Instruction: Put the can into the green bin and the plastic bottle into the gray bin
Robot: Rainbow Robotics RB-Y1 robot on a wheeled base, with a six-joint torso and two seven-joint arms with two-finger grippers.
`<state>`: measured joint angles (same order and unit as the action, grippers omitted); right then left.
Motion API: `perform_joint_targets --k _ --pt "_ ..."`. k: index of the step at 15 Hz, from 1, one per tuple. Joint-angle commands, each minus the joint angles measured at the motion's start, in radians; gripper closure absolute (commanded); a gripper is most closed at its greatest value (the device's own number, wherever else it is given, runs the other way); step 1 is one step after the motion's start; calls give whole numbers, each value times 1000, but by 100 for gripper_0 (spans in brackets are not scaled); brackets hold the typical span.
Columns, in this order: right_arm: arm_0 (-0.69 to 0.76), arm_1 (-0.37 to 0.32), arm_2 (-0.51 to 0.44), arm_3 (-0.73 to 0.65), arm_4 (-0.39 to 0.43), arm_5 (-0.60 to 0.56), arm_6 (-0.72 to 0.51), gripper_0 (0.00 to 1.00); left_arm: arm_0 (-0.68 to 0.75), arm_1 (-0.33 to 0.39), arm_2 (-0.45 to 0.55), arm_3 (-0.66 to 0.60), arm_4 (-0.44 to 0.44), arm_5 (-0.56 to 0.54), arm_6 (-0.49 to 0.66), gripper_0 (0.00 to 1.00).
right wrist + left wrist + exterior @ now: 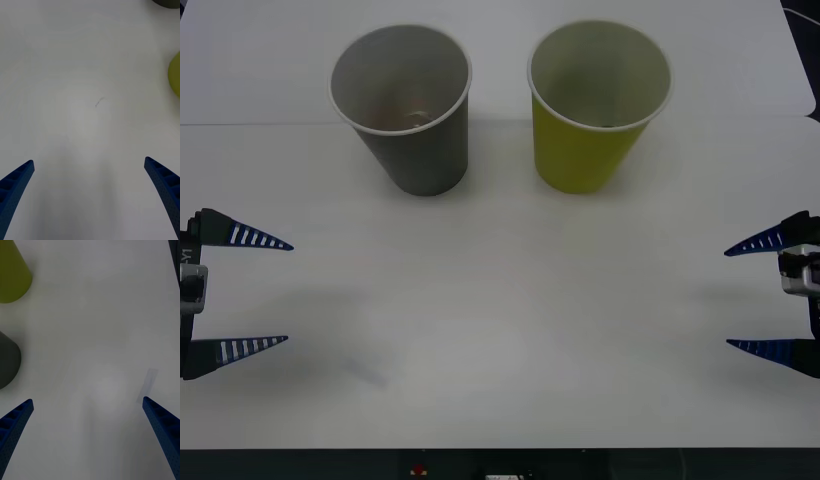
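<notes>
Matt paper gray bin (420,150) and green bin (585,150), smooth table (500,330).

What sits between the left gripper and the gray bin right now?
Nothing visible: bare white table lies between the open left gripper and the gray bin. The open right gripper waits at the opposite edge.

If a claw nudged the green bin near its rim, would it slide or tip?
Probably tip: the green bin is a tall paper cup that narrows toward its base. It looks light, so it may also skid on the smooth white table. Its thin wall would likely dent.
</notes>
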<state>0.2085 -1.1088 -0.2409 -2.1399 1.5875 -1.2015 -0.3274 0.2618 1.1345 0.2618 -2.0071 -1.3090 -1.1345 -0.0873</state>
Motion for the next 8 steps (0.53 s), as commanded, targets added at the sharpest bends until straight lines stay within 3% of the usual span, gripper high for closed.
perform_joint_targets --k 1,8 --pt "0 -19 0 0 -23 23 4 0 0 0 0 0 0 0 0 0" --pt "0 -29 0 -2 -49 30 7 0 0 0 0 0 0 0 0 0"
